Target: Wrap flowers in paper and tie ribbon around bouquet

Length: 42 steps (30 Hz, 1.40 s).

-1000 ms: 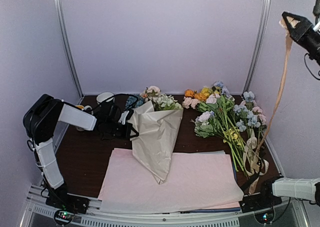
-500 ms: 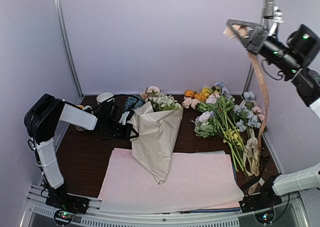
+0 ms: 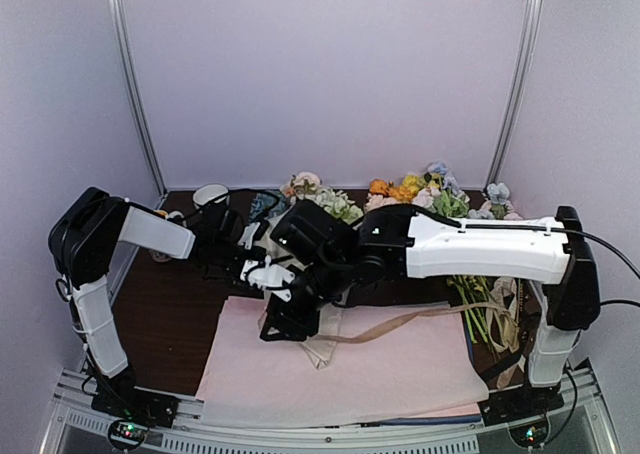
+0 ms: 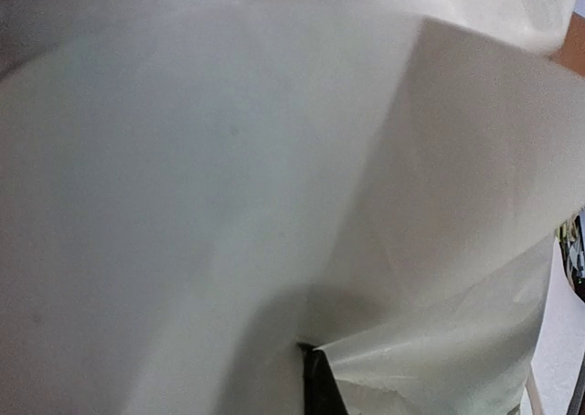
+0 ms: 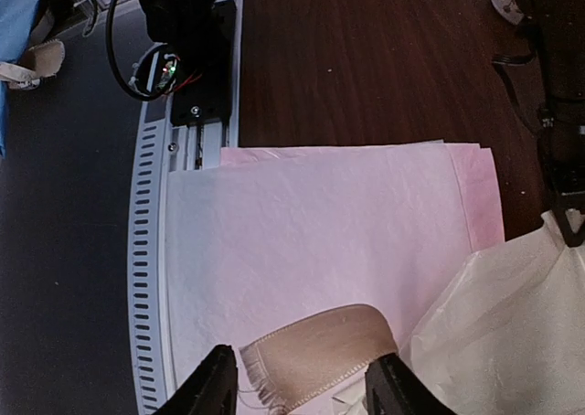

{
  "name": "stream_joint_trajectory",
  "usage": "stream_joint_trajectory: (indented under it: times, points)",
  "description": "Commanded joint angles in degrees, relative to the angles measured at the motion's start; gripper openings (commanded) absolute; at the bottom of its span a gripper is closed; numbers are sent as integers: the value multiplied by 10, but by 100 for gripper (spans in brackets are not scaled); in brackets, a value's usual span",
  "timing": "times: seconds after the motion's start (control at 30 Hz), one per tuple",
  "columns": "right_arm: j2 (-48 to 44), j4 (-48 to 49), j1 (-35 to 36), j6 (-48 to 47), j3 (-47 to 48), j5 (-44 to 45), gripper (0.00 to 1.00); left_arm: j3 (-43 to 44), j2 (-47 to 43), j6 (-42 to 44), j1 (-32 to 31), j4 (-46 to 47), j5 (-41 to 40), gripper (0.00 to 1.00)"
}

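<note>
Left gripper, shut, pinches the paper at the left edge of the bouquet, centre-left in the top view, likely to keep the cone rolled. Right gripper hangs low over the cone's tip, jaws parted. The ribbon end lies between them, apparently unpinched, and trails right, seemingly laid across for tying.

1 bouquet, 1 ribbon
</note>
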Motion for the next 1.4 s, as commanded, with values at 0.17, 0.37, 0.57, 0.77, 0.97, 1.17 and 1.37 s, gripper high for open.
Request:
stream_joint_trajectory:
  times: [0.17, 0.37, 0.57, 0.77, 0.97, 1.17, 1.37]
  points:
    - [-55, 64, -153, 127, -94, 73, 52, 11, 7, 10, 0, 0, 4, 0]
    - [-32, 103, -265, 279, -143, 77, 53, 2, 3, 4, 0, 8, 6, 0]
    - [-16, 179, -270, 307, -197, 56, 64, -6, 6, 3, 0, 16, 4, 0]
    - [-31, 219, -263, 312, -238, 58, 64, -1, 8, 2, -1, 14, 5, 0]
    - [-20, 223, -264, 322, -241, 26, 30, 1, 8, 4, 0, 13, 4, 0]
    - [-49, 258, -222, 268, -240, -66, 0, 3, 8, 9, 0, 6, 2, 0]
    - [-10, 74, -60, 46, -81, -133, 18, 19, 11, 20, 0, -9, 0, 0]
